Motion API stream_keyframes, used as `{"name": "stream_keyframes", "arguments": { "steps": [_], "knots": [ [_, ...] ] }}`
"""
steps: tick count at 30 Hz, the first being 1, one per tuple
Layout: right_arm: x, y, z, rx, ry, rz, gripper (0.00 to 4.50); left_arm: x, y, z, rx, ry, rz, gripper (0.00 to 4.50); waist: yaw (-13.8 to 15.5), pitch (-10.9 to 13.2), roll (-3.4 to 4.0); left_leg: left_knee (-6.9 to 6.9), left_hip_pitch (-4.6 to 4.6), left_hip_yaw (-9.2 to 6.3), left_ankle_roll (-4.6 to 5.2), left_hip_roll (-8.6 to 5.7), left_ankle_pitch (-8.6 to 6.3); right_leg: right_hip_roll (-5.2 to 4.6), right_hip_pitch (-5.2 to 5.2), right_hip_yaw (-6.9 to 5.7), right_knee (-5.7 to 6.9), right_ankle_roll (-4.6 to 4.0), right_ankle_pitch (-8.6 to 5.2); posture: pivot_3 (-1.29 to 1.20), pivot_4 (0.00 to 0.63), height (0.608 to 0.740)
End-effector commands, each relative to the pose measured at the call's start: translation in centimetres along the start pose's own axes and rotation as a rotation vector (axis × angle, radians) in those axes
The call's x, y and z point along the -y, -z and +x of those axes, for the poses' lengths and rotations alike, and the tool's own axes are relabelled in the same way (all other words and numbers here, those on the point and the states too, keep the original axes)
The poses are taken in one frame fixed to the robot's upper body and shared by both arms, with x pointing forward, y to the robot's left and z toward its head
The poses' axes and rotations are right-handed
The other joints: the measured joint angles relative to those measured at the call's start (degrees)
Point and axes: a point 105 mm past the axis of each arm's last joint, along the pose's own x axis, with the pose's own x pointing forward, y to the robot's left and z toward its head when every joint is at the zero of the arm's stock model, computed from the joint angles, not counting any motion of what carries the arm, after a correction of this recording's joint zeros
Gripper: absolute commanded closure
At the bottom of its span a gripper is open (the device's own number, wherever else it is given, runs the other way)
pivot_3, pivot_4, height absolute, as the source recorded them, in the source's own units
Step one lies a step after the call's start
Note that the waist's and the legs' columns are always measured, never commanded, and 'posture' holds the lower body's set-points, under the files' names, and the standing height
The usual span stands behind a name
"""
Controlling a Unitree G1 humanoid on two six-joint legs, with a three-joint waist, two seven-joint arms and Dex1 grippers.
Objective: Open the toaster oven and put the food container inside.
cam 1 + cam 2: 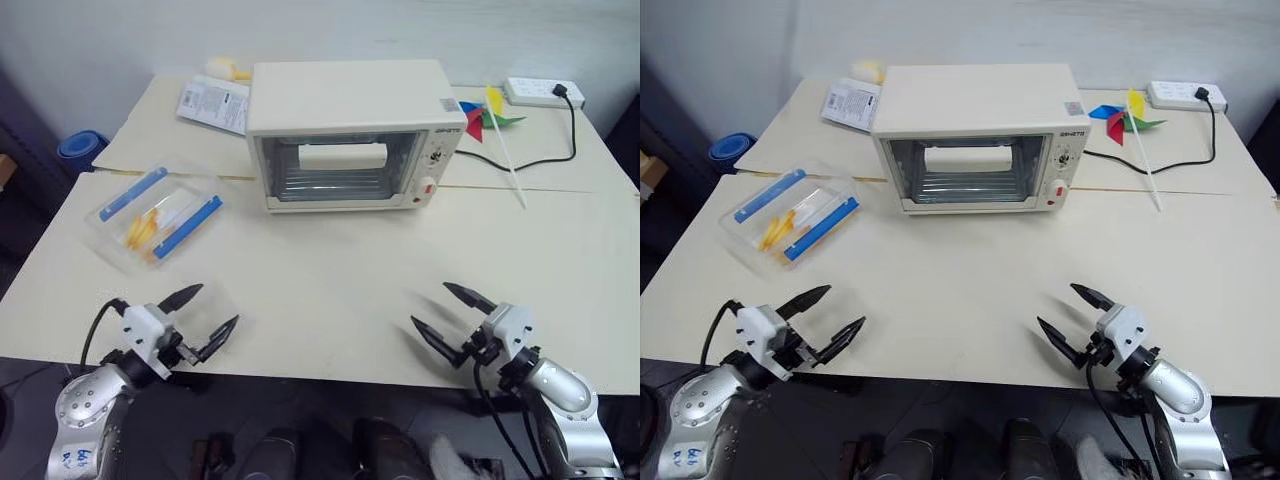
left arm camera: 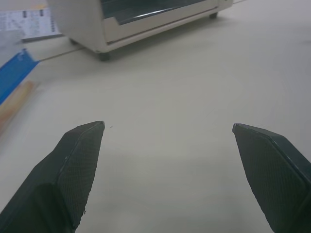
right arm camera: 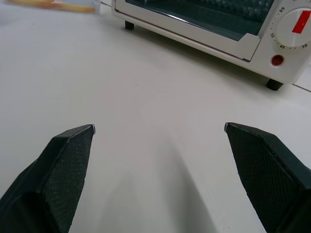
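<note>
Nearest the camera, the left end effector (image 1: 203, 321) and the right end effector (image 1: 452, 313) hover over the near edge of the tabletop (image 1: 330, 290), each with its two black fingers spread wide apart and nothing between them. Both point inward toward the middle of the surface. Judgement: this is a ready posture, with neither arm yet committed to a target.

The toaster oven (image 1: 350, 133) stands at the far centre of the tabletop, front facing the robot, its glass door shut and upright. The knobs and red button sit on the right of its front panel. The door's pale handle shows in front of the glass. Judgement: the door must come down first, so the opening step is not yet done.

The food container (image 1: 156, 214) lies flat on the tabletop, left of the oven and well apart from it, lid on, blue clips along two sides, yellow-orange food visible. It lies nearer the left arm.

Surroundings: a printed booklet (image 1: 213, 104) behind and left of the oven; a coloured pinwheel (image 1: 487, 112) to its right; a power strip (image 1: 543, 92) at the far right corner with a black cable (image 1: 520, 160) trailing toward the oven. The surface in front of the door carries nothing. The pinwheel's stick lies right of the oven, beside the approach.
</note>
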Motion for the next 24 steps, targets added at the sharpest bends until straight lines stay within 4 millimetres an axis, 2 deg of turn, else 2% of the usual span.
{"name": "stream_keyframes", "arguments": {
  "steps": [1,5,8,10,13,18,21,24],
  "knots": [
    [0.1,-1.3,1.2,0.074,-0.018,0.014,0.03,-0.4,-0.7,-0.3,0.004,0.023,0.003,0.0,-0.1,0.0,0.0,0.0,0.0,0.01,0.0,0.01,0.0,0.01,0.0,0.0,0.0,0.0,0.0,0.0,0.15,0.74],
    [1.2,-3.8,4.2,0.139,-0.062,0.108,0.03,-1.1,-2.9,-0.6,0.027,0.091,-0.123,0.0,-0.4,0.0,0.06,0.05,0.0,0.01,-0.02,0.06,0.01,0.02,0.0,0.02,0.05,-0.06,0.03,0.0,0.15,0.74],
    [2.7,-5.8,6.8,0.154,-0.07,0.151,0.03,-2.6,-6.2,-0.9,0.124,0.134,-0.233,0.0,-0.5,0.1,0.08,0.06,-0.04,-0.02,-0.03,0.1,0.02,0.03,-0.06,0.01,0.05,-0.1,0.06,0.0,0.15,0.74],
    [3.9,-7.2,8.7,0.152,-0.07,0.139,0.03,-3.1,-7.9,-0.9,0.134,0.159,-0.23,0.0,-0.5,0.1,0.08,0.05,-0.05,-0.03,-0.04,0.11,0.02,0.03,-0.1,0.0,0.06,-0.1,0.06,0.0,0.15,0.74],
    [4.7,-9.1,11.0,0.168,-0.117,0.143,0.03,-3.1,-9.7,-0.9,0.13,0.204,-0.201,0.0,-0.7,0.1,0.11,0.04,-0.08,-0.02,-0.02,0.07,0.01,0.02,-0.15,0.01,0.07,-0.11,0.06,0.0,0.15,0.74],
    [6.1,-12.1,14.0,0.232,-0.129,0.143,0.03,-2.6,-10.6,-1.0,0.136,0.205,-0.196,0.0,-1.3,0.1,0.11,-0.07,-0.17,-0.03,0.06,0.07,-0.08,0.03,-0.25,0.0,0.0,-0.11,0.06,0.0,0.15,0.74],
    [5.8,-13.2,15.1,0.257,-0.164,0.129,0.03,-1.9,-10.4,-1.0,0.133,0.194,-0.205,0.0,-1.5,0.1,0.14,-0.07,-0.2,0.05,0.1,0.03,-0.11,0.02,-0.32,0.05,0.0,-0.11,0.06,0.0,0.15,0.74],
    [4.1,-14.5,15.7,0.305,-0.244,0.099,0.03,-1.2,-9.8,-1.1,0.117,0.186,-0.22,0.0,-1.4,0.1,0.14,-0.07,-0.21,0.04,0.09,0.06,-0.12,0.03,-0.34,0.04,0.01,-0.11,0.06,0.0,0.15,0.74]
  ]
}}
